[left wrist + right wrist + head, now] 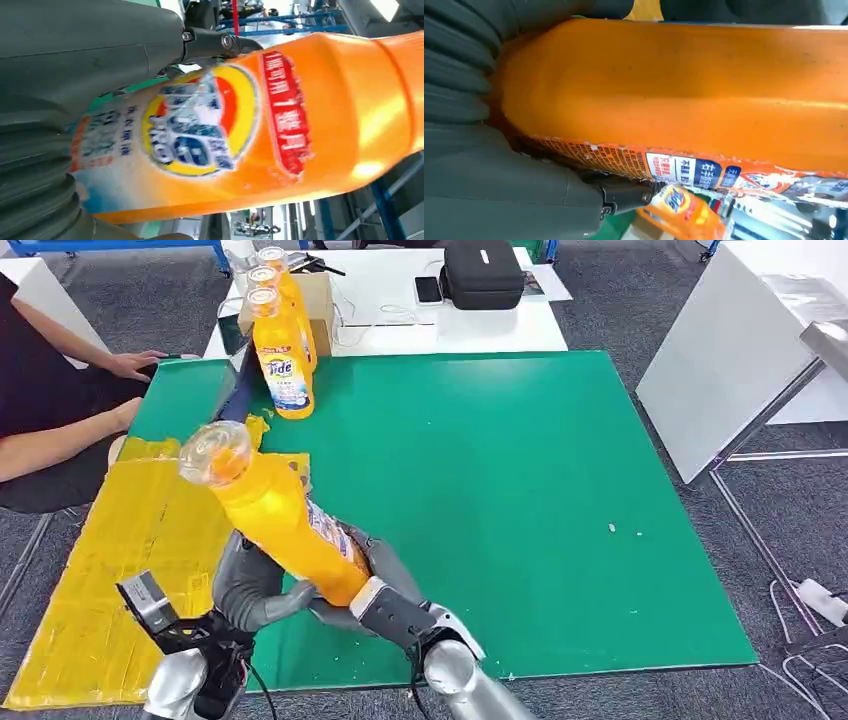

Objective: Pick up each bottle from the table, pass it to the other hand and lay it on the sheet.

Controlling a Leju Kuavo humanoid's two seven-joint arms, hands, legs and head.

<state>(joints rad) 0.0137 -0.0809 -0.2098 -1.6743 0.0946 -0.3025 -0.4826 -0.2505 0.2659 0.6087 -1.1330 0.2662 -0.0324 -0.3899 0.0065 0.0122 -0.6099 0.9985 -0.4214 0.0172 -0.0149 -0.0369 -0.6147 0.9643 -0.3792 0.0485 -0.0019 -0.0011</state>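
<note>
The right hand is closed, and the left hand open, round the lower body of one orange bottle (275,515), held clear of the table near its front edge. The left hand (255,590) is open against the lower body from the left; the right hand (385,600) grips the same section from the right, its fingers closed round the back of the bottle. In the left wrist view the label is in plain view, and in the right wrist view the thumb (509,195) presses the bottle's printed side. The bottle's long axis is tilted: base low between the two hands, clear cap (215,452) pointing up, away and to the left. The cap end already hangs over the yellow sheet (120,570), which lies just to the left, covering the left strip of the green table (520,500). Judgement: the handover is in progress, and the left hand is the nearer to the sheet, so laying down calls for a short move leftward with the axis brought level. Three more bottles (285,360) stand upright in a row at the far edge, well apart from the hands. A person's arm (70,425) rests at the far left beside the sheet, a collision risk. White tables (730,350) stand beyond and to the right.
</note>
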